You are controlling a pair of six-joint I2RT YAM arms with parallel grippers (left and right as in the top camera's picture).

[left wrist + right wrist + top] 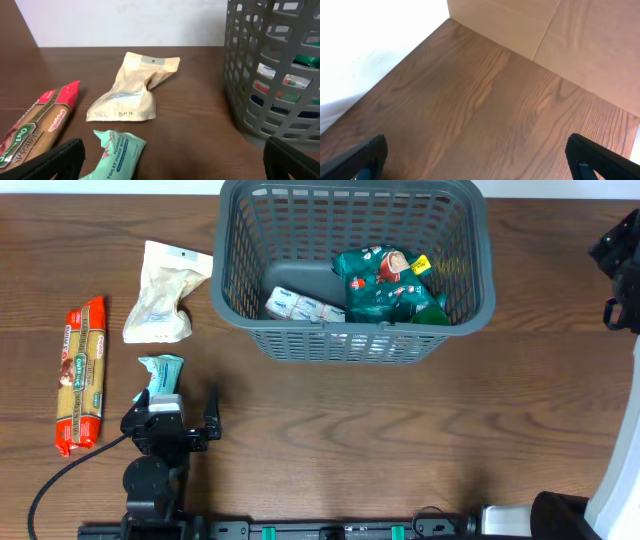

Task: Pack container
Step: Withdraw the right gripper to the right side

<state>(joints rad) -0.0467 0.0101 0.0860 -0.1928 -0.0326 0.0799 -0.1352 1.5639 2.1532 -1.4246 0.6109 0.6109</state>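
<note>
The container [352, 342], a dark grey lattice basket, stands at the back middle of the table. It also shows in the left wrist view, where the container [272, 80] is on the right. Inside lie green packets [385, 285] and a white and blue packet [300, 305]. My left gripper [175, 405] hovers open near the front left. A mint toilet tissue wipes pack [116, 156] lies just ahead of its left finger [55, 160], untouched. My right gripper [480, 160] is open over bare wood with nothing between its fingers.
A beige pouch [165, 292] lies left of the basket; in the left wrist view the beige pouch [132, 90] is ahead of the gripper. A red spaghetti packet [82, 375] lies at the far left. The right arm [618, 250] sits at the right edge. A wall [545, 30] borders the table.
</note>
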